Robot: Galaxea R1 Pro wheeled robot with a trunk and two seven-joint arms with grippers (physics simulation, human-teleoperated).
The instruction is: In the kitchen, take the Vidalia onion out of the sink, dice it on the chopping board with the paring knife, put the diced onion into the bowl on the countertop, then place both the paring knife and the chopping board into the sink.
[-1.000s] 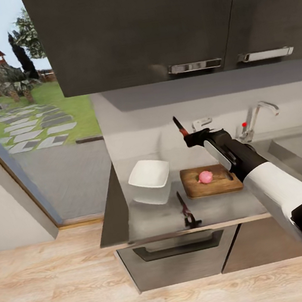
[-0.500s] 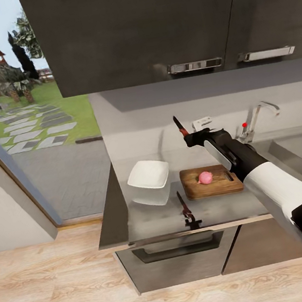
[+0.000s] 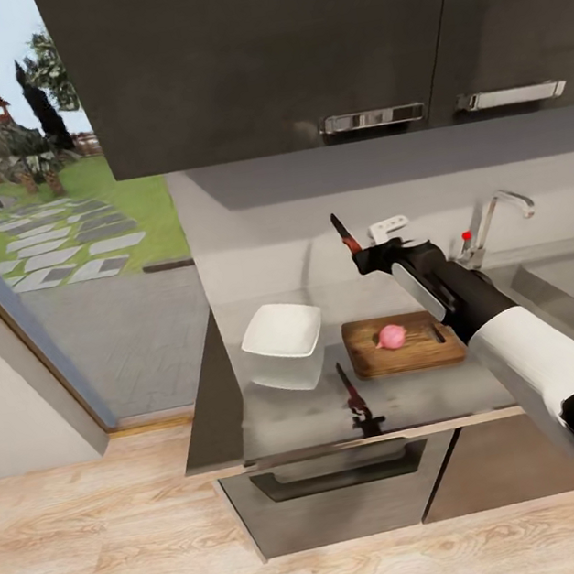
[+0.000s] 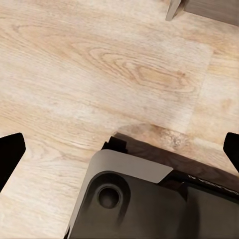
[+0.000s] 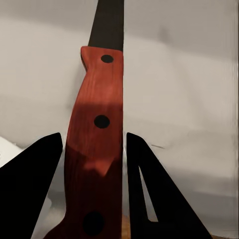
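Head view: right gripper (image 3: 360,260) clamps the knife (image 3: 344,233), blade up, above the board (image 3: 402,343) holding the onion (image 3: 390,336) mid-countertop (image 3: 289,416); bowl (image 3: 282,333) near the left edge. Left gripper's (image 4: 119,149) fingers spread over the floor (image 4: 74,74).

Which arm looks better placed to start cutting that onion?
The right. Its gripper already holds the paring knife above the chopping board, where the onion sits. The left gripper faces the floor.

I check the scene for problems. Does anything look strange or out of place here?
Nothing is spilled or damaged. The onion sits whole on the chopping board, and the right gripper holds the paring knife blade-up, high above it.
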